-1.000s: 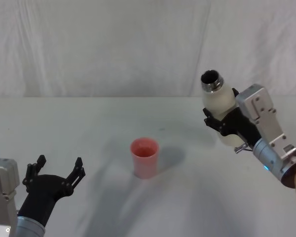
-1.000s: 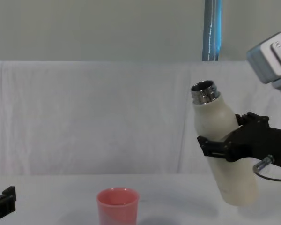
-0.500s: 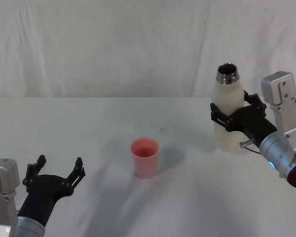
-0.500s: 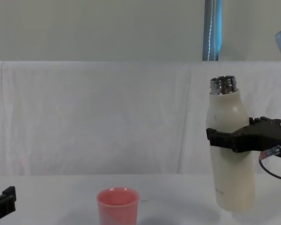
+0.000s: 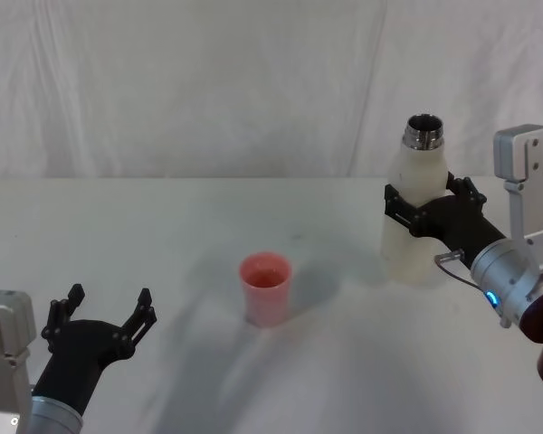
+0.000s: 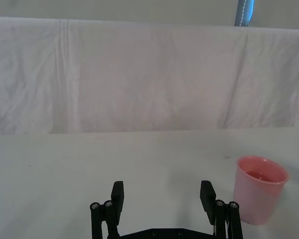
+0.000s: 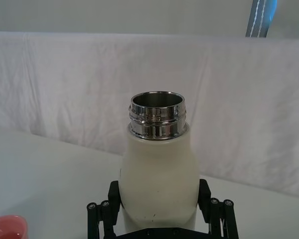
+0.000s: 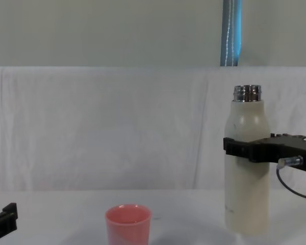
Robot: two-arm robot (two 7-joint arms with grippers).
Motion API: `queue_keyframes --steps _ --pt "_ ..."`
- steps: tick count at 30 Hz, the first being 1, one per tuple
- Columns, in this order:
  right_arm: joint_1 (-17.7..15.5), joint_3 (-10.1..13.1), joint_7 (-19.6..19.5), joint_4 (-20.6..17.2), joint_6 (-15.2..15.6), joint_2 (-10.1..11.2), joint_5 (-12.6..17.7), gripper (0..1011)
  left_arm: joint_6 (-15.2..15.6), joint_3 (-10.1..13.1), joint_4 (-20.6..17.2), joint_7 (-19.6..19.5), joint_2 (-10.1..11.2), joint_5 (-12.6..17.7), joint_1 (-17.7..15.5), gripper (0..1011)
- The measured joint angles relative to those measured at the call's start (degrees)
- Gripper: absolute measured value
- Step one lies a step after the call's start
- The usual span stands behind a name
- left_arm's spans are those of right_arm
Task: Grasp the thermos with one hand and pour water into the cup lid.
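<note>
- Idleness marks the left pincer (image 5: 104,312): it hovers low over the near left part of the counter (image 5: 163,235), fingers spread wide with nothing between them.
- To the right of that pincer and a little farther out stands the cup lid, upright on the counter. It sits well apart from the left pincer, and the right pincer is well off to its other side. The left wrist view shows some liquid lying inside it, though I cannot tell how much.
- Farther right, the right pincer (image 5: 423,215) is clamped around the middle of the thermos (image 5: 414,212), one finger on each side of the body.
- Within that grip the thermos stands upright, its open steel neck pointing up; in the chest view its base looks to be on or just above the counter.
- Judging from this, the pour itself seems done; what remains is letting go of the thermos and drawing the right arm clear.
</note>
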Motion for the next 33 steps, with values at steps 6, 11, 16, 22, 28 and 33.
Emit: queue_keyframes --steps 6,11,16,22,28,33 --pt "0.4 -0.5 -0.7 1.0 0.0 -0.5 0.9 951 0.0 0.0 0.0 0.0 0.0 0.0 0.0 1001" --pt "0.9 -0.9 -1.3 2.0 -0.1 -0.9 1.4 951 0.0 0.0 0.0 0.0 0.0 0.0 0.0 1001" --pt "1.4 -1.2 -1.8 2.9 -0.5 -1.1 1.6 951 0.0 0.0 0.0 0.0 0.0 0.0 0.0 1001" --pt "1.8 -1.5 -2.2 4.1 -1.1 -1.0 1.6 951 0.0 0.0 0.0 0.0 0.0 0.0 0.0 1001" --pt "2.4 -1.8 -2.7 5.9 -2.0 -1.3 1.3 951 0.0 0.0 0.0 0.0 0.0 0.0 0.0 1001" --pt "3.2 -2.1 -3.1 7.6 -3.0 -1.8 0.9 951 0.0 0.0 0.0 0.0 0.0 0.0 0.0 1001"
